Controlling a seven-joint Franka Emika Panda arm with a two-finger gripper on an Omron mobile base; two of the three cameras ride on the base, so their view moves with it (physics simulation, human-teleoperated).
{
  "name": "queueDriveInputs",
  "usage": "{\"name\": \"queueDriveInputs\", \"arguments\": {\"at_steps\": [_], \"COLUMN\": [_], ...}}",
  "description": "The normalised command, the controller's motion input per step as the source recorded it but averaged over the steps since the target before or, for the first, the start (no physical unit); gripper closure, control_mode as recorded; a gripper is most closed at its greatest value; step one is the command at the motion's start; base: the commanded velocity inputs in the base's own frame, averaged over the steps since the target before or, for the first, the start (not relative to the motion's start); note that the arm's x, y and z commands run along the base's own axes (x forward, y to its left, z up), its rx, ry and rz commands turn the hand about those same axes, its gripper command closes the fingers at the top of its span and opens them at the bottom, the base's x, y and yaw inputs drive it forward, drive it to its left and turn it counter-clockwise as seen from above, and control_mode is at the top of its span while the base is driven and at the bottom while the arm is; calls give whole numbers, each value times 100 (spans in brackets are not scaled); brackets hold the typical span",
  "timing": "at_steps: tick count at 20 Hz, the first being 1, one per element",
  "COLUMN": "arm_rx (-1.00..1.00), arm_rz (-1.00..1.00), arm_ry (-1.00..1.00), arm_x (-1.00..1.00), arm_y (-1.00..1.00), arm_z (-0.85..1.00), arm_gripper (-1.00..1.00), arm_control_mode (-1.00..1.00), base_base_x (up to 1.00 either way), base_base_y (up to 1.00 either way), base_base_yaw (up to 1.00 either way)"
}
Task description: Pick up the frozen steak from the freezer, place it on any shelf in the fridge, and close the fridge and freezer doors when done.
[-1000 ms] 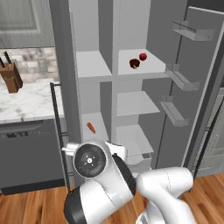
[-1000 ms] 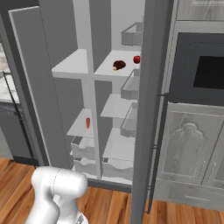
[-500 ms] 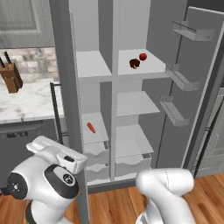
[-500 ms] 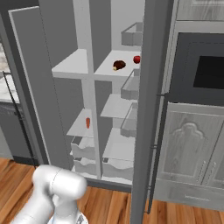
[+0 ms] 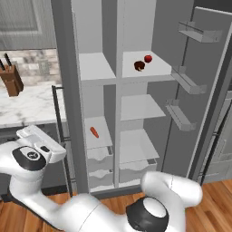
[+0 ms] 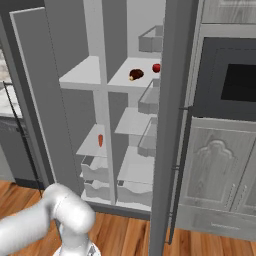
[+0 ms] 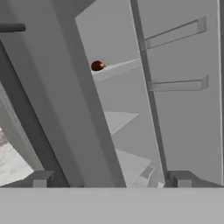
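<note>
**Steak on the fridge's top shelf, both doors open**

My gripper [image 7: 111, 178] has its jaws spread wide and holds nothing; in the hand view its two dark tips stand far apart at the bottom, with the edge of the freezer door [image 7: 65, 109] running up between them. In the left base view my hand sits low at the left, in front of the counter [image 5: 27, 106], outside the appliance.

The steak [image 5: 139, 66] lies on the top shelf [image 5: 149, 72] of the fridge [image 5: 136, 149], near the middle of the slab and toward its front, with a red ball [image 5: 148, 58] just beside it on the door side. In the right base view the steak [image 6: 135, 75] sits near the shelf's front edge as seen from there. In the hand view the steak [image 7: 97, 66] shows as a small dark lump at the shelf's edge.

The freezer [image 5: 93, 113] is the narrower column on the left; a carrot [image 5: 94, 132] rests on its lower shelf, above the drawers.

The fridge door [image 5: 204, 90] stands swung out to the right, its clear bins facing inward. A knife block [image 5: 10, 81] stands on the counter's back edge.
</note>
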Motion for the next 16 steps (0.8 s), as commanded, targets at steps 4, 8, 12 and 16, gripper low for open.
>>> {"name": "queueDriveInputs", "arguments": {"at_steps": [4, 8, 12, 16], "arm_rx": [-3, -8, -1, -1], "arm_rz": [-10, -1, 0, 0], "arm_ry": [0, 0, 0, 0], "arm_x": [87, 72, 72, 55], "arm_y": [15, -2, 7, 3], "arm_z": [-43, -54, -21, -15], "arm_gripper": [-100, -100, -100, -100], "arm_control_mode": [-100, -100, -100, -100], "base_base_x": [0, 0, 0, 0], "base_base_y": [0, 0, 0, 0], "base_base_yaw": [0, 0, 0, 0]}}
